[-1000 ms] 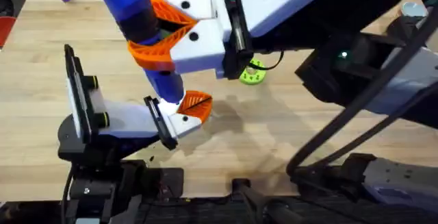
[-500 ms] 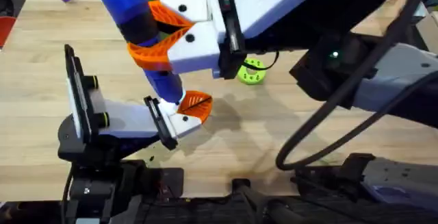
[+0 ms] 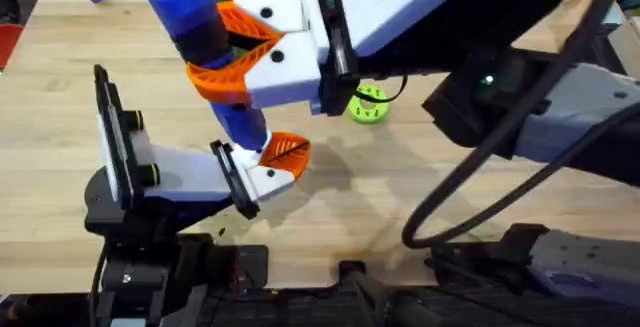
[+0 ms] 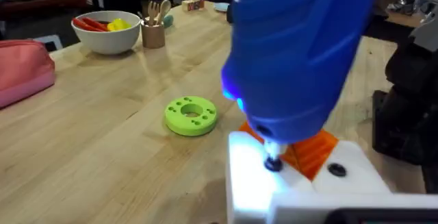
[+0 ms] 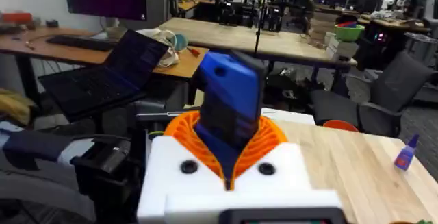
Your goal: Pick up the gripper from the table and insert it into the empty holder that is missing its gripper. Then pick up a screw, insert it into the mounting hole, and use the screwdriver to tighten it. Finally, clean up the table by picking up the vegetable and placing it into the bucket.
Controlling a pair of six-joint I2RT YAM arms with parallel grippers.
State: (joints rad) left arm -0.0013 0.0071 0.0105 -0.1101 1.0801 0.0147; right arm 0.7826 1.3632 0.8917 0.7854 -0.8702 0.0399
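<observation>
My right gripper [image 3: 232,49] is shut on the blue-handled screwdriver [image 3: 205,37], its orange fingers [image 5: 263,138] clamping the handle [image 5: 229,107]. The screwdriver slants down to my left gripper [image 3: 280,162], which rests low near the table's front. In the left wrist view its silver tip sits on a dark screw [image 4: 274,164] in the white holder [image 4: 253,176]. The orange gripper piece [image 4: 316,148] is seated in that holder, beside a second dark hole [image 4: 335,170]. The vegetable and the bucket are in view.
A green round disc [image 3: 367,105] lies on the wooden table just right of the tools. Farther off stand a white bowl [image 4: 109,31] of toy food, a cup of wooden utensils [image 4: 153,33] and a pink pouch [image 4: 24,70]. The right arm's body and cables hang over the table's right half.
The right arm's upper body has shifted slightly left, uncovering more of the green disc. The screwdriver and the left gripper have stayed in place.
</observation>
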